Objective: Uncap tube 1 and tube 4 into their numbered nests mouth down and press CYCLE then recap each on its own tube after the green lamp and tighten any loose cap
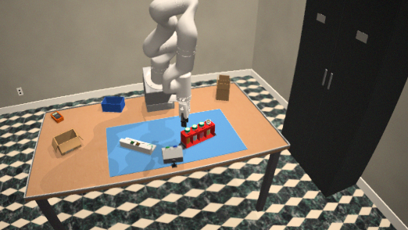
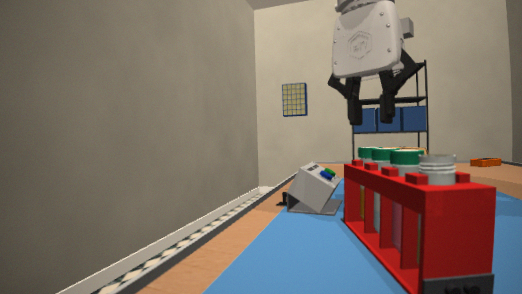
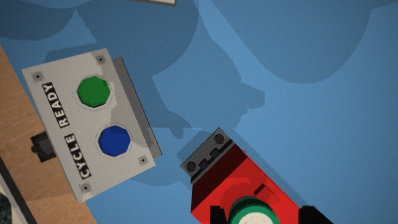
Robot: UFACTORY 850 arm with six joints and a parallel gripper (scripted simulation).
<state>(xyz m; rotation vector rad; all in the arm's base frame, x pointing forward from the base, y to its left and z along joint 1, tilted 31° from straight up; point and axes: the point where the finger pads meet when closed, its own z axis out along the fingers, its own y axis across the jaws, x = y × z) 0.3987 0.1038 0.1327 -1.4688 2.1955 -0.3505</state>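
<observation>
The red decapping station (image 1: 182, 138) (image 2: 459, 230) (image 3: 220, 192) stands on the mat. Tube 1 (image 1: 208, 122) (image 2: 437, 171) at its near end in the exterior view has no cap. Tubes 2 and 3 bear green-rimmed caps. The cap of tube 4 (image 1: 187, 130) (image 2: 367, 151) (image 3: 255, 220) is on its tube at the far end. My gripper (image 1: 184, 123) (image 2: 370, 122) (image 3: 263, 215) is partly open and empty, above the tube 4 end. The white cap tray (image 1: 126, 144) has a green-rimmed cap (image 1: 150, 145) at its nest 1 end; both lamps look dark.
The key housing (image 1: 172, 156) (image 2: 311, 190) (image 3: 65, 135) stands beside the station's tube 4 end, with the blue CYCLE key (image 3: 114, 141) and the green READY key (image 3: 93, 92). A blue bin (image 1: 113, 105), an open carton (image 1: 67, 142) and a brown box (image 1: 223, 89) stand farther off.
</observation>
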